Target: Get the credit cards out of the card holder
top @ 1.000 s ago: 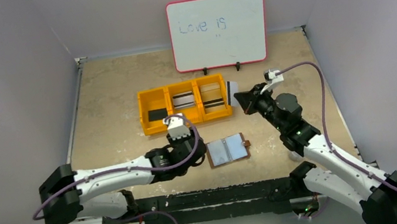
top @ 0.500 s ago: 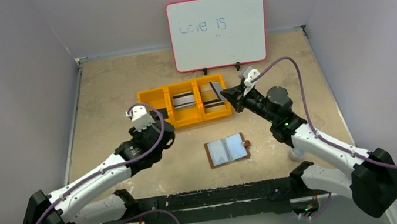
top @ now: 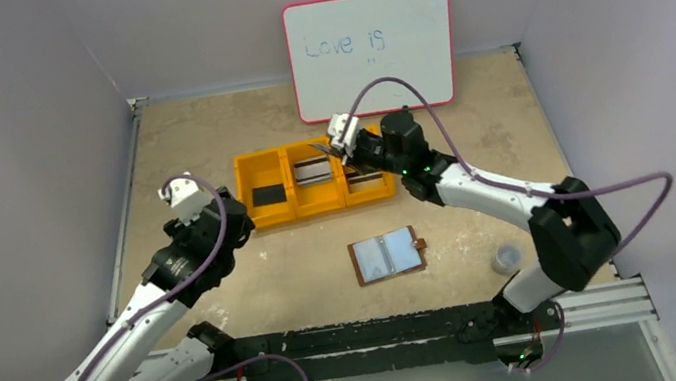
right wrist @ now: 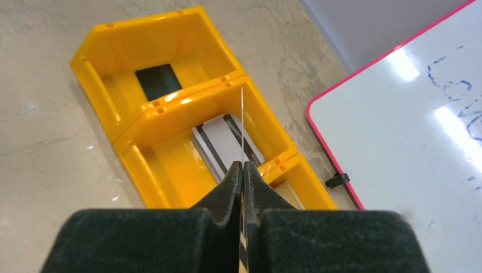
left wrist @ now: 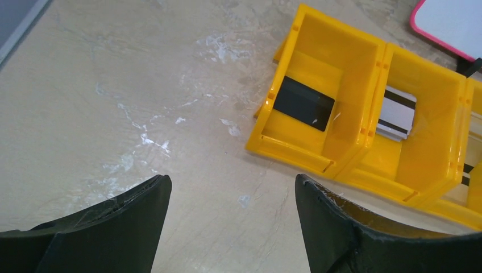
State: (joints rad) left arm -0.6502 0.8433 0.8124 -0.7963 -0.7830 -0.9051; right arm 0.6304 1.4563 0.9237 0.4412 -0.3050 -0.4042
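Note:
The card holder [top: 387,256], a brown wallet, lies open on the table, clear sleeves up, with neither gripper near it. My right gripper [top: 336,146] [right wrist: 242,165] is shut on a credit card [right wrist: 242,122], seen edge-on as a thin line above the middle compartment of the yellow bin [top: 317,210]. In the bin lie a black card [top: 266,195] [left wrist: 303,103] on the left, a white striped card [top: 312,170] [right wrist: 227,142] in the middle and a beige card [top: 365,178] on the right. My left gripper [top: 229,217] [left wrist: 233,185] hovers open and empty over bare table left of the bin.
A pink-framed whiteboard [top: 371,52] stands behind the bin. A small clear cup [top: 506,256] sits at the near right, beside the right arm's base. Grey walls close in the table on three sides.
My right arm swung left with the card, from right of the bin to over its middle compartment. My left arm pulled back left, away from the wallet, and its jaws opened wider.

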